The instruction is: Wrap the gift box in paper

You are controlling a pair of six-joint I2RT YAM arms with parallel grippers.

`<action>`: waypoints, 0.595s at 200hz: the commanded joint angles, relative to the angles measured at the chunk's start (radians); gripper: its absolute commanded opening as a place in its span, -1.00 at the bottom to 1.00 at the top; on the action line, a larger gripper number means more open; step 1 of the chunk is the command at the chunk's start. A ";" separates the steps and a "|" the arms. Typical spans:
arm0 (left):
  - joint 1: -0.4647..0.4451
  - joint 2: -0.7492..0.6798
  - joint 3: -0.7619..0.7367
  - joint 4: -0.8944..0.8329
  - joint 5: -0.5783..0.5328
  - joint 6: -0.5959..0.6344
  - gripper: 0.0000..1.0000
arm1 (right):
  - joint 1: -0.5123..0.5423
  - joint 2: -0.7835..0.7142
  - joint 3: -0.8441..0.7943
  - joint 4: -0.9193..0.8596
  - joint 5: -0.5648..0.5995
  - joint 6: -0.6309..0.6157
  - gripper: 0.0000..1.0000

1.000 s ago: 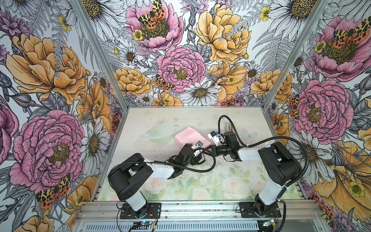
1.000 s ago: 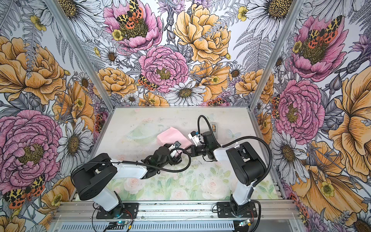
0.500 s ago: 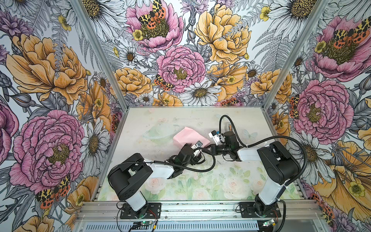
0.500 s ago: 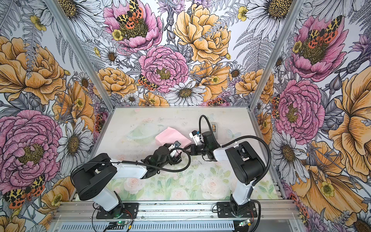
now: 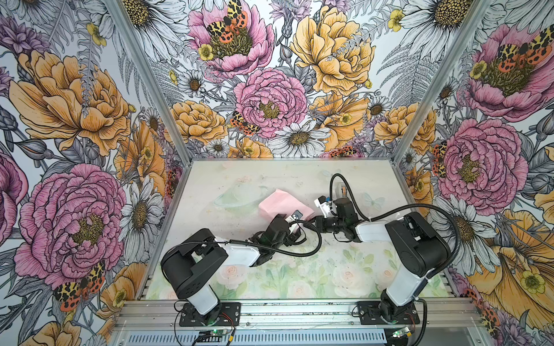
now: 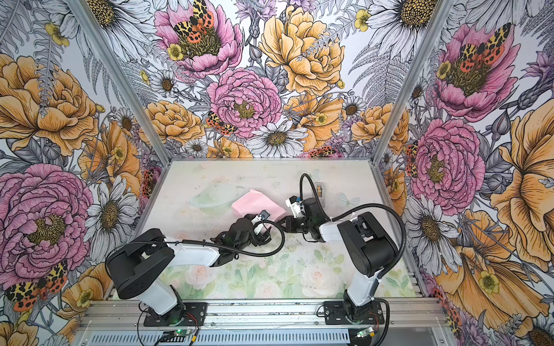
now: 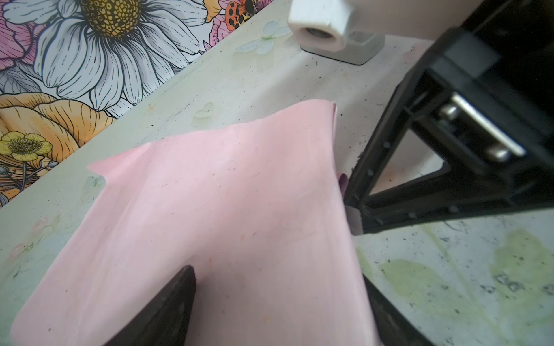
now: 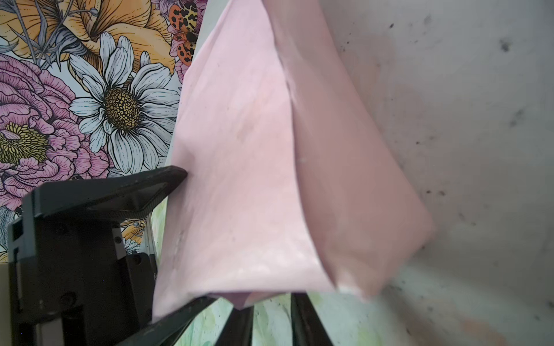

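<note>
The paper [image 5: 284, 205] lies pale pink side out, folded into a bundle in the middle of the table in both top views [image 6: 257, 205]. The gift box is hidden under it. My left gripper [image 5: 292, 226] holds the bundle's near end. In the left wrist view its fingers straddle the paper [image 7: 239, 194] with the jaws wide. My right gripper [image 5: 314, 223] stands at the bundle's right edge. In the right wrist view its fingers [image 8: 239, 323] are slightly apart, with bare table between them. A lilac paper corner [image 8: 239, 302] hangs just ahead of them, free.
A small grey tape dispenser [image 5: 343, 190] stands behind my right wrist, toward the back right of the table [image 6: 320, 189]. Flowered walls close in the left, right and back sides. A metal rail [image 5: 299, 308] runs along the front edge.
My right gripper's jaws have parted a little at the paper's right edge. The left arm and the paper bundle have stayed where they were.
</note>
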 commanded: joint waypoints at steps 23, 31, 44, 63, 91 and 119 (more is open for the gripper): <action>-0.002 -0.008 0.002 -0.054 0.015 -0.012 0.55 | 0.006 -0.007 -0.005 0.040 0.036 0.025 -0.51; -0.002 -0.009 0.002 -0.054 0.016 -0.010 0.55 | 0.006 -0.002 -0.005 0.055 0.034 0.034 -0.51; -0.005 -0.009 0.002 -0.054 0.016 -0.011 0.55 | 0.008 0.007 -0.005 0.074 0.032 0.046 -0.52; -0.005 -0.007 0.004 -0.054 0.016 -0.011 0.55 | 0.012 0.022 -0.001 0.088 0.034 0.056 -0.51; -0.004 -0.007 0.005 -0.053 0.015 -0.010 0.55 | 0.013 0.039 0.000 0.086 0.057 0.063 -0.48; -0.005 -0.009 0.005 -0.055 0.013 -0.010 0.55 | 0.013 0.038 -0.008 0.063 0.090 0.062 -0.43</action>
